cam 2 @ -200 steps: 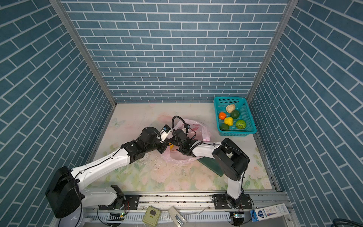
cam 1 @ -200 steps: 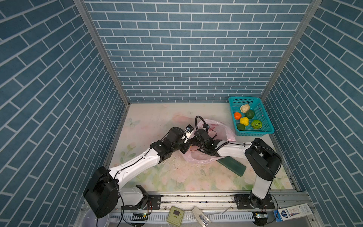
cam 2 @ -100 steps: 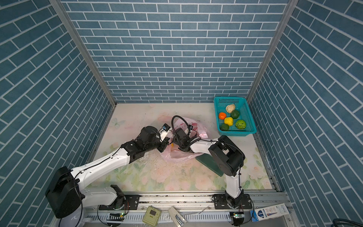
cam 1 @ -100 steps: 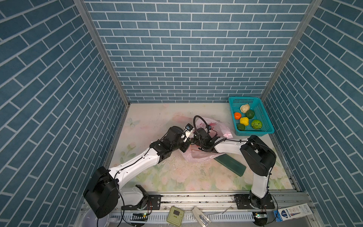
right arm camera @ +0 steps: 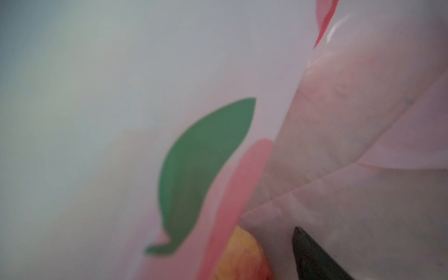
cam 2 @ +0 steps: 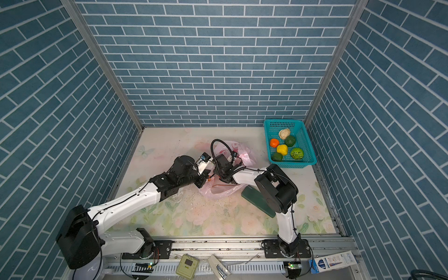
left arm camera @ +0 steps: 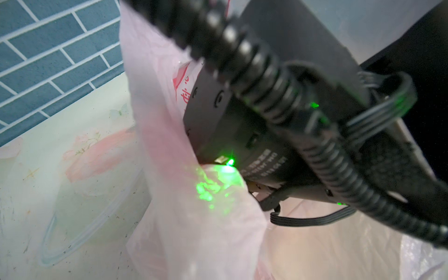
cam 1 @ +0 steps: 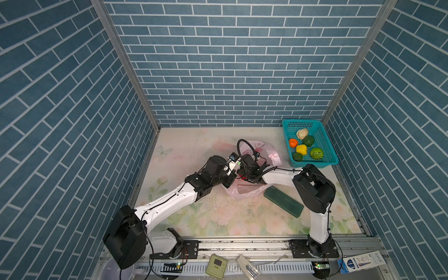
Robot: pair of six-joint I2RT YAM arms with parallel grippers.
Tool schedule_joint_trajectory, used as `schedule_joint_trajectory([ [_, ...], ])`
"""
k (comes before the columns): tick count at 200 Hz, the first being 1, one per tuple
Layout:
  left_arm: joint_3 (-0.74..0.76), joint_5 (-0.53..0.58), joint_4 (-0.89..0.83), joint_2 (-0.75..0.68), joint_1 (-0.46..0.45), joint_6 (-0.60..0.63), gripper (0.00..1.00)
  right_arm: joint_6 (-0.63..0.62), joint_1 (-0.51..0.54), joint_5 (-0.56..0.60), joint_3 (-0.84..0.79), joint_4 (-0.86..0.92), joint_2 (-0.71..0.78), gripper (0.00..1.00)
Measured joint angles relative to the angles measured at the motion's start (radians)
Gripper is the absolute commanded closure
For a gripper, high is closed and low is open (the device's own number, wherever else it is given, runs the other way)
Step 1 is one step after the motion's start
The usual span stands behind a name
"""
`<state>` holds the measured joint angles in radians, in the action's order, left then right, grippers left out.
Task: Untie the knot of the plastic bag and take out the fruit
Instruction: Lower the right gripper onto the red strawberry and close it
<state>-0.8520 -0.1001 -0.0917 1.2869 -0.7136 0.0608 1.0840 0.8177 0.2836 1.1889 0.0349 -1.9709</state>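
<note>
- Compared with one second ago, the elbow of the right arm (cam 1: 314, 191) has swung a little to the left, nearer to the plastic bag (cam 1: 244, 192). The wrist has also gone slightly deeper over the bag.
- The left arm (cam 1: 169, 198), the bag and the basket (cam 1: 301, 123) keep the same places as before.
- The left fingers (cam 1: 229, 181) are closed on the near-left rim of the bag, and in the left wrist view the pink film (left arm camera: 169, 121) rises stretched.
- The right fingers (right arm camera: 312, 257) are inside the bag. Only one dark tip shows, so I cannot tell if they are open or closed.
- The bag lies in the middle of the tabletop (cam 1: 194, 145), its mouth open around the right wrist.
- A peach-coloured fruit (right arm camera: 240, 257), yellow and red, lies in the bag just beside that dark tip.
- Six other fruits sit in the basket at the far right corner: cream-white (cam 1: 302, 133), dark green (cam 1: 308, 140), orange (cam 1: 293, 142), yellow (cam 1: 301, 149), bright green (cam 1: 316, 153) and dark green again (cam 1: 297, 156).
- The bag is thin, translucent, pale pink and wrinkled, with red print.
- A green leaf shape (right arm camera: 206, 169) shows on or through the film; I cannot tell which.
- The basket is teal perforated plastic.
- A flat dark green block (cam 1: 283, 201) lies just beside the bag, on the flower-printed tabletop.
</note>
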Motion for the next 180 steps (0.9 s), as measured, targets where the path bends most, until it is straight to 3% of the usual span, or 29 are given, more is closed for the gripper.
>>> schedule_joint_trajectory([
  [32, 0.0, 0.002, 0.0, 0.0, 0.0, 0.0, 1.0, -0.002, -0.001, -0.007, 0.0, 0.009, 0.0, 0.42],
  [91, 0.0, 0.005, 0.015, 0.003, 0.0, 0.0, 1.0, -0.019, 0.0, -0.022, -0.019, 0.014, 0.03, 0.49],
  [180, 0.015, 0.021, 0.052, 0.016, 0.0, -0.012, 1.0, -0.08, 0.034, -0.044, -0.102, -0.007, 0.226, 0.51],
])
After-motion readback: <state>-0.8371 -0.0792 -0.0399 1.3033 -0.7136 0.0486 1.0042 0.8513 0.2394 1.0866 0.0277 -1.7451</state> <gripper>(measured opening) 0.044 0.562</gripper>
